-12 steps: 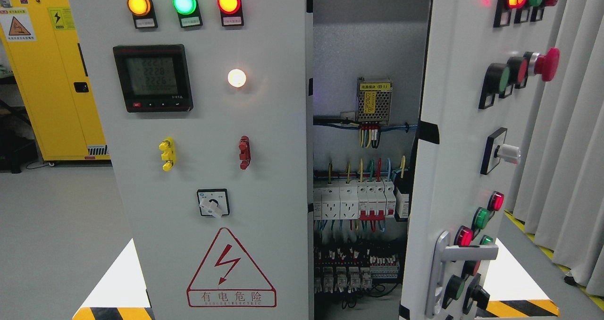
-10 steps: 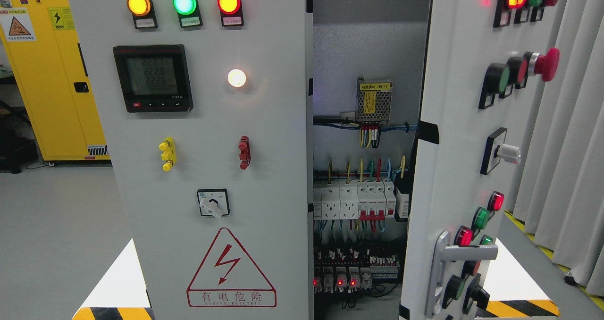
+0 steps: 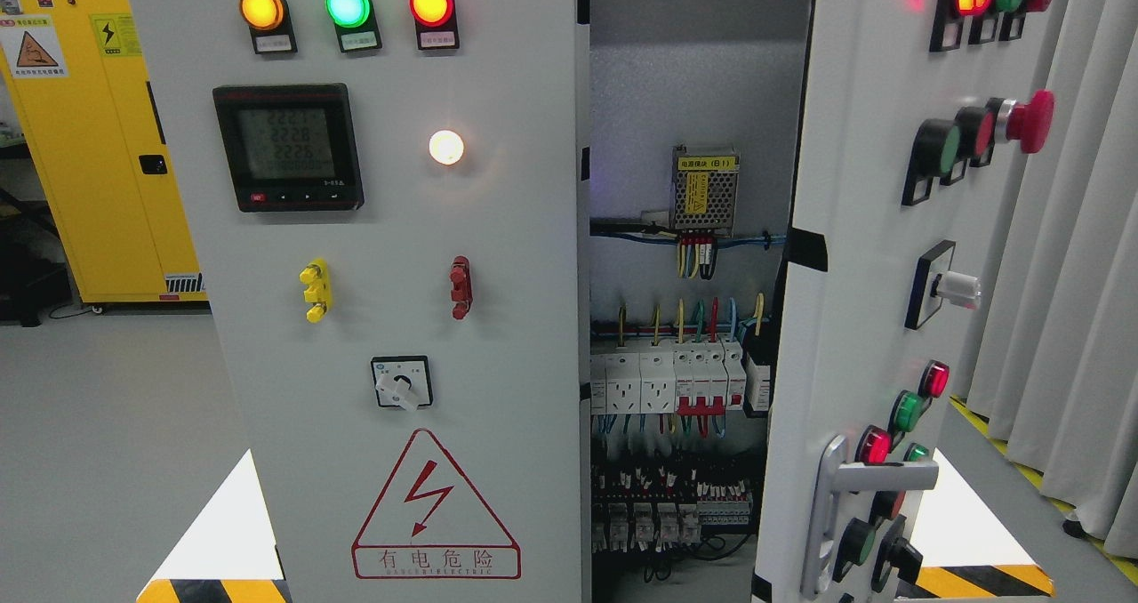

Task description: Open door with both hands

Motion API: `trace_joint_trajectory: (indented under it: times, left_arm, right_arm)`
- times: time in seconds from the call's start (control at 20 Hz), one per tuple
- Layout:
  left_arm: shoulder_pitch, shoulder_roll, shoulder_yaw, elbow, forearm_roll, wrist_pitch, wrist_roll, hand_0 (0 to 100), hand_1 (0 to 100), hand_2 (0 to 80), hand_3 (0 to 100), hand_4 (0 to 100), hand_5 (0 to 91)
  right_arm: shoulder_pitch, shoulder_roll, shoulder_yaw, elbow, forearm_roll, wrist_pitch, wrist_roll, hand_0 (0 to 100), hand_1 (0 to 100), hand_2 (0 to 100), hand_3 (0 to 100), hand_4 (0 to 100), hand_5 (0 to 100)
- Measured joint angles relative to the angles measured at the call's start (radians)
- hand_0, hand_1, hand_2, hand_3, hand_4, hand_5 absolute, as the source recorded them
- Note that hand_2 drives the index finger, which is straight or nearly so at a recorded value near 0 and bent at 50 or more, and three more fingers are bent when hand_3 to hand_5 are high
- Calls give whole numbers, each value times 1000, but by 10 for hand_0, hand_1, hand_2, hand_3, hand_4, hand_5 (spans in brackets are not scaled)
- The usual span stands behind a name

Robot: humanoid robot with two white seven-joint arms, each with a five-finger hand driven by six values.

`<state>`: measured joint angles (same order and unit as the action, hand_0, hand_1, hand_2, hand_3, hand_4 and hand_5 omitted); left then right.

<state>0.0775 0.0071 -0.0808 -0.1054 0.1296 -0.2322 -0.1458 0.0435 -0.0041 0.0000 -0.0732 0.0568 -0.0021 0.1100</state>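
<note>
From the head view, an electrical cabinet filled the picture. Its right door (image 3: 880,256) stood swung open toward the camera, its outer face seen at a steep angle along the right side. A silver handle (image 3: 845,496) sat low on that door near its free edge, with a red mushroom button (image 3: 1029,121), a white selector knob (image 3: 956,289) and small red and green lamps above and around it.

The left door (image 3: 391,283) was shut and faced the camera squarely. It carried three lit lamps (image 3: 347,5) along the top in amber, green and red, a digital meter (image 3: 289,147) below them, a glowing white lamp (image 3: 445,147), a yellow terminal (image 3: 314,290), a red terminal (image 3: 460,287), a rotary switch (image 3: 402,382) and a red-bordered warning triangle (image 3: 434,507).

Between the two doors the cabinet interior (image 3: 693,96) was exposed: a perforated power supply (image 3: 705,190) with a yellow label up high, a row of white breakers (image 3: 676,376) beneath coloured wires, and dark relay blocks lower down.

A yellow storage cabinet (image 3: 98,140) stood at the far left, and grey curtains (image 3: 1076,256) hung at the right.

Neither hand nor either arm appeared in this view, so their state could not be told.
</note>
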Motion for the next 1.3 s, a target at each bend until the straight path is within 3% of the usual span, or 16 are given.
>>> trace_joint_trajectory:
  times: [0.25, 0.45, 0.75, 0.95, 1.3]
  left_arm:
    - [82, 37, 10, -182, 72, -46, -225, 0, 0, 0, 0, 0, 0]
    - [153, 70, 31, -377, 138, -50, -337, 0, 0, 0, 0, 0, 0]
    - [270, 146, 52, -736, 202, -47, -384, 0, 0, 0, 0, 0, 0]
    - [335, 195, 61, -992, 260, 38, -397, 0, 0, 0, 0, 0, 0]
    - [374, 291, 70, -1363, 339, 102, -415, 0, 0, 0, 0, 0, 0]
  right_arm:
    - [0, -13, 0, 0, 0, 0, -1, 220, 0, 0, 0, 0, 0]
    - [0, -22, 0, 0, 0, 0, -4, 220, 0, 0, 0, 0, 0]
    - [-1, -31, 0, 0, 0, -1, -2, 220, 0, 0, 0, 0, 0]
    - [0, -35, 0, 0, 0, -1, 0, 219, 0, 0, 0, 0, 0]
    - [2, -39, 0, 0, 0, -1, 0, 220, 0, 0, 0, 0, 0]
